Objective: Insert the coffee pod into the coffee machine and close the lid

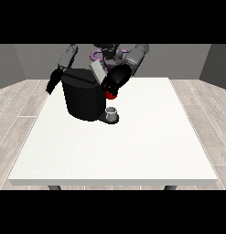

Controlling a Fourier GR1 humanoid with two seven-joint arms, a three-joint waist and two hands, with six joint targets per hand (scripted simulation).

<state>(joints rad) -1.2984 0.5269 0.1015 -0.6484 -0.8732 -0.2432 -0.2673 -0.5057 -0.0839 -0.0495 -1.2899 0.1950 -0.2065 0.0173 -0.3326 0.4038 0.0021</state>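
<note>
The black coffee machine (83,98) stands on the white table (132,146) at the back left. Its grey lid (97,71) is tilted up at the top. The hand at the view's right (115,79) hovers at the machine's upper right corner, just beside the lid. Directly under that hand a red thing at the machine (110,95) shows. A small grey thing (112,112) sits on the machine's low base at its right foot; I cannot tell whether it is the pod. The hand at the view's left (53,82) hangs beside the machine's left side with straight fingers, holding nothing.
The robot's torso (107,54) is behind the machine. The table's front edge (114,182) is near the camera, and wooden floor surrounds the table.
</note>
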